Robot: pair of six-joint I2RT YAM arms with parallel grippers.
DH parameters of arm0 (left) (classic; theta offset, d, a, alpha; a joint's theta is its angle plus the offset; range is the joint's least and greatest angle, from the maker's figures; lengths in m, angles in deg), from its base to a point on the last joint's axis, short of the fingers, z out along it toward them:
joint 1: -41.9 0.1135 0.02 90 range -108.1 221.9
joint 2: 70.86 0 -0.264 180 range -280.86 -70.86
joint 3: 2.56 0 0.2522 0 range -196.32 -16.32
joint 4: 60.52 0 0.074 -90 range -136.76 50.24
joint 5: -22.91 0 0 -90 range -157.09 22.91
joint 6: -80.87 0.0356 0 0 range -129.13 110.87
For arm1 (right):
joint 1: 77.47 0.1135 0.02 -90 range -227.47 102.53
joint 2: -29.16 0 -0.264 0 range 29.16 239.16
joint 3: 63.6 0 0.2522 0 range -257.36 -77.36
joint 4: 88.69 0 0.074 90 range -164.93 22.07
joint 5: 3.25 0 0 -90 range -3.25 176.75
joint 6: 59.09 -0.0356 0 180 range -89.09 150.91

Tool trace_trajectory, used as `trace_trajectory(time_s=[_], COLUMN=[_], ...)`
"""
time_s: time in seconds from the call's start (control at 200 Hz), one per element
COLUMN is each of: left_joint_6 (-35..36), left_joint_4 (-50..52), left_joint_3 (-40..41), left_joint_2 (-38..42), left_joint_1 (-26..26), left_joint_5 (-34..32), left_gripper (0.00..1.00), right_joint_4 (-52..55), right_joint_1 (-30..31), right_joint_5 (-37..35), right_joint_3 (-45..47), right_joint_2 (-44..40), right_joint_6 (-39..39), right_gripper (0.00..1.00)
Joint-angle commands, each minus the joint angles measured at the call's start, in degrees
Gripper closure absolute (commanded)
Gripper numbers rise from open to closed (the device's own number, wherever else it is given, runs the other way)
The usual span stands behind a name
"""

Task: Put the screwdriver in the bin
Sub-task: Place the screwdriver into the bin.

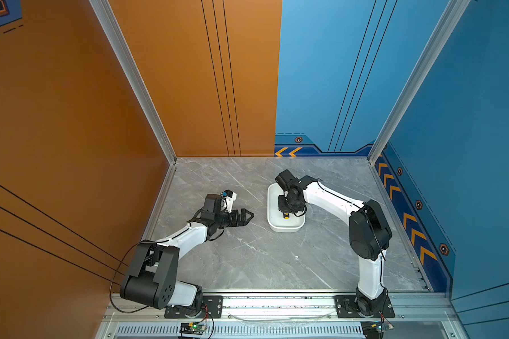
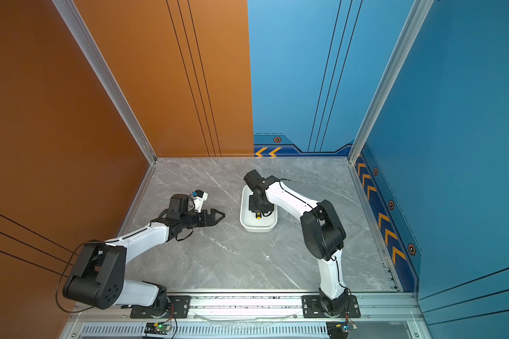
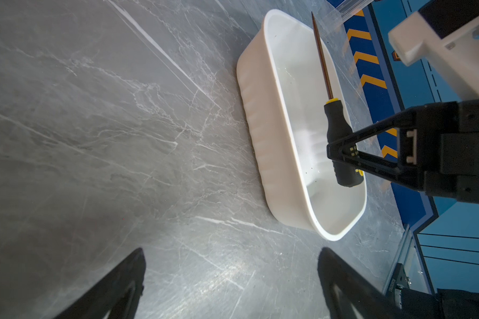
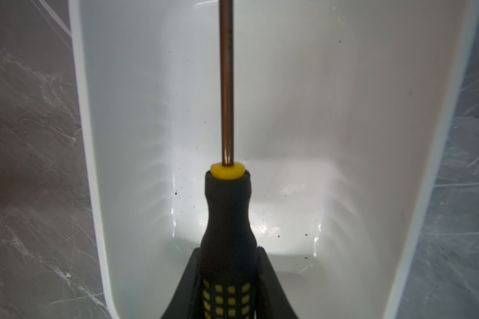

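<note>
Now, both top views, bin: the white tray sits right of centre on the grey marble tabletop.
Both top views, right gripper: it points down into the bin; its wrist hides the jaws.
Both top views, screwdriver: only the yellow end cap shows, inside the bin's outline.
Both top views, left gripper: it lies left of centre, well apart from the bin.
Left wrist, left gripper: fingers are spread wide with only bare tabletop between them.
Left wrist, right gripper: it is clenched on the black handle. The screwdriver lies lengthwise over the bin; whether it touches the floor cannot be told.
Right wrist, screwdriver: the handle is pinched in the jaws and the shaft runs along the middle of the bin.
Progress: the carry looks done; lowering if needed, release and withdrawal appear left.
</note>
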Motion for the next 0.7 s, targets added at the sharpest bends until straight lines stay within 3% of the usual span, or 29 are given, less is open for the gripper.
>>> trace_trajectory(time_s=[0.0,0.696], left_joint_6=[0.37,0.57], left_joint_4=[0.79,0.73], left_joint_3=[0.98,1.51], left_joint_2=[-0.7,-0.59], left_joint_1=[0.47,0.55], left_joint_5=[-0.87,-0.95], left_gripper=[0.02,0.02], right_joint_4=[1.25,0.39], right_joint_1=[0.64,0.86], right_joint_5=[-2.33,-2.6], right_joint_3=[0.21,2.08], right_joint_2=[1.07,3.1], right_joint_6=[-1.62,-3.04], right_gripper=[1.0,1.0])
